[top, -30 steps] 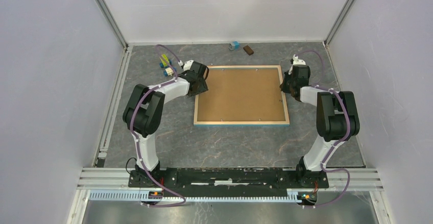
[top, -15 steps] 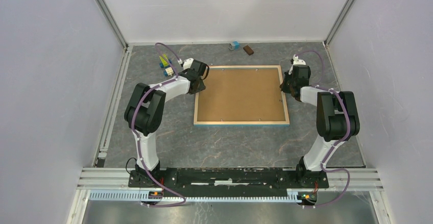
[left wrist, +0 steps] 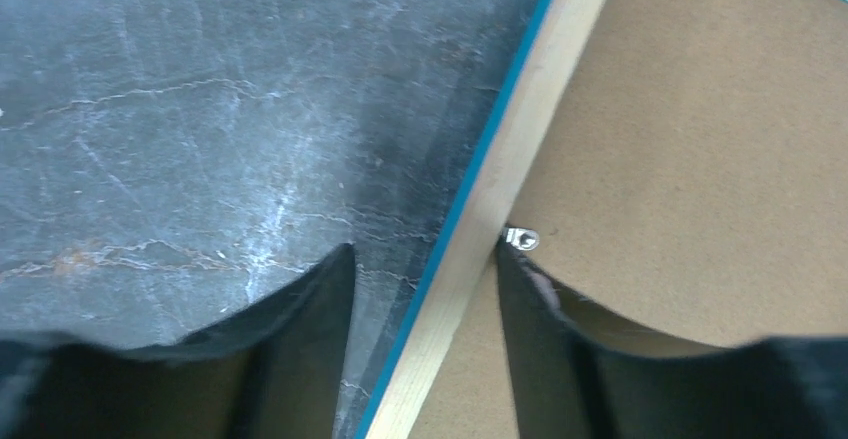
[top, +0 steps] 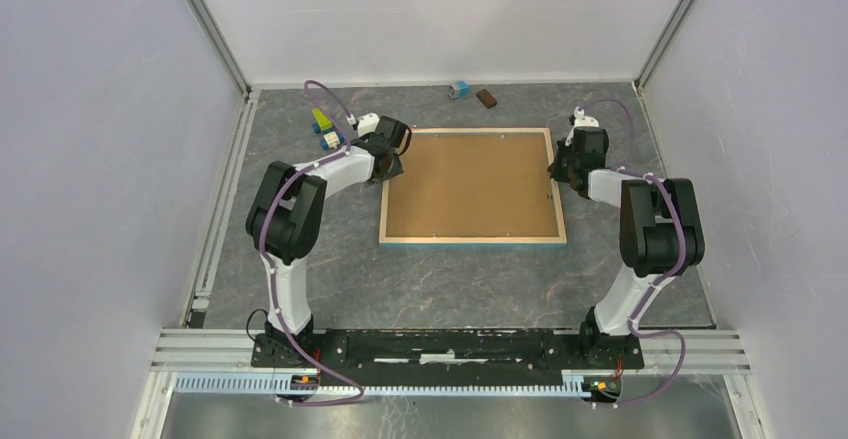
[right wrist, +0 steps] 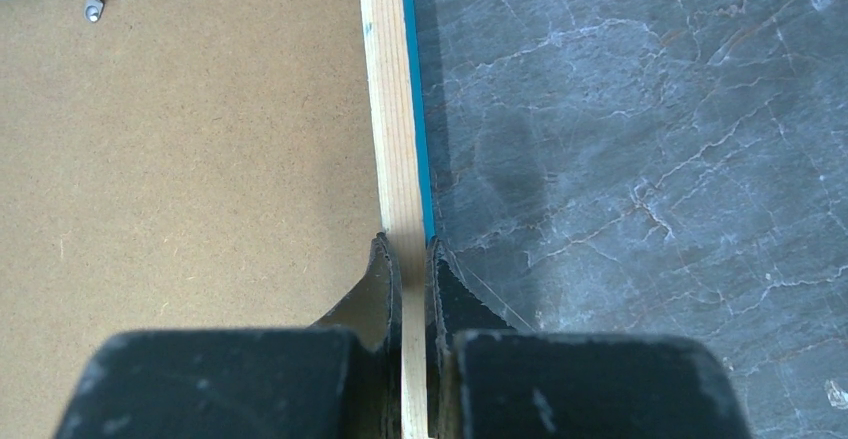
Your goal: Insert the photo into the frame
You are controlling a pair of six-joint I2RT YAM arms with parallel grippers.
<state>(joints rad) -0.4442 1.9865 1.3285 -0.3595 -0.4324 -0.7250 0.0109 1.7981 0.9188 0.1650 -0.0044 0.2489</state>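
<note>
Looking down, found the frame (top: 470,241) lying back-up near the middle of the counter (top: 450,284), a brown backing board (top: 470,184) seated inside its light-wood rails. Saw the right pincer (right wrist: 412,249) clenched on the frame's right rail, one finger on the board side, one against the blue outer edge. Saw the left pincer (left wrist: 420,254) released, astride the left rail, one finger over the counter, the other beside a small metal tab (left wrist: 520,237).

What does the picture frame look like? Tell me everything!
The frame lies flat, back up, on the grey table: a thin pale-wood rim with blue edges around a brown board, with small metal clips. The right hand pinches its right side; the left hand straddles its left side, open.
</note>
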